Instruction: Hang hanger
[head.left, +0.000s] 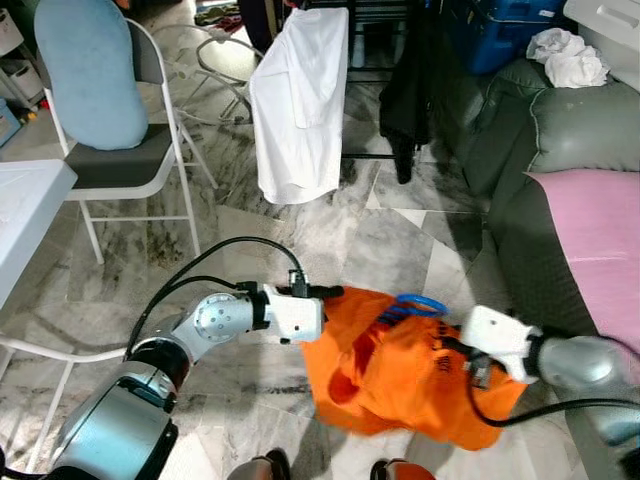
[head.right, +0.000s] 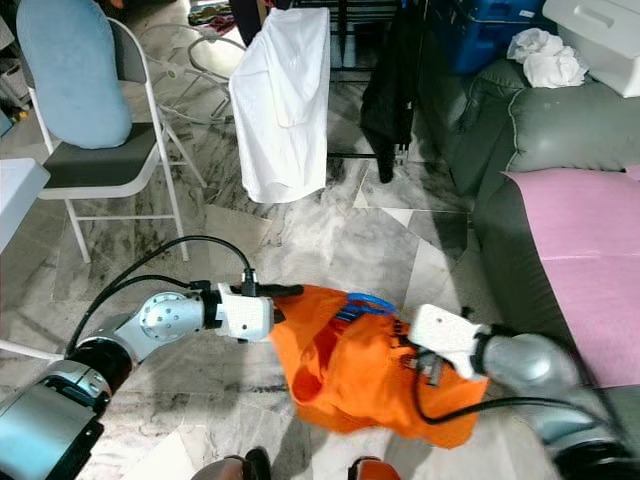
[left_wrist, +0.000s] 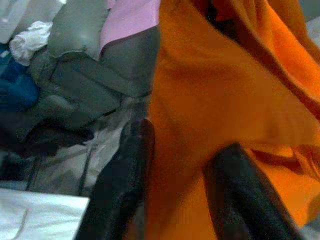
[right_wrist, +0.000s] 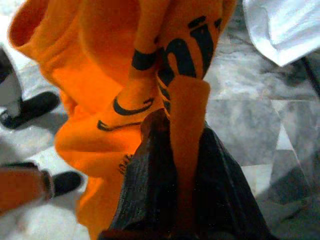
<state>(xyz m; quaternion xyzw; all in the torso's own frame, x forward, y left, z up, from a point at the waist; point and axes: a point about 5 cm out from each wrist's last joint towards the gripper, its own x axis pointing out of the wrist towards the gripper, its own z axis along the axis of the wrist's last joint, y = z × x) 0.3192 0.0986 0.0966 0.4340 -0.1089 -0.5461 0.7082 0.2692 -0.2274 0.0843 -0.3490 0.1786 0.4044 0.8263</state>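
An orange shirt with black lettering hangs low over the marble floor between my two arms. A blue hanger pokes out of its top edge. My left gripper is open around the shirt's upper left edge; in the left wrist view the orange cloth runs between its black fingers. At the shirt's right side, my right gripper is shut on a bunched fold of the cloth, which the right wrist view shows pinched between the fingers.
A white shirt and a black garment hang on a rack ahead. A folding chair with a blue cushion stands at the left, beside a white table. A grey sofa with a pink blanket fills the right. My own feet are in view below.
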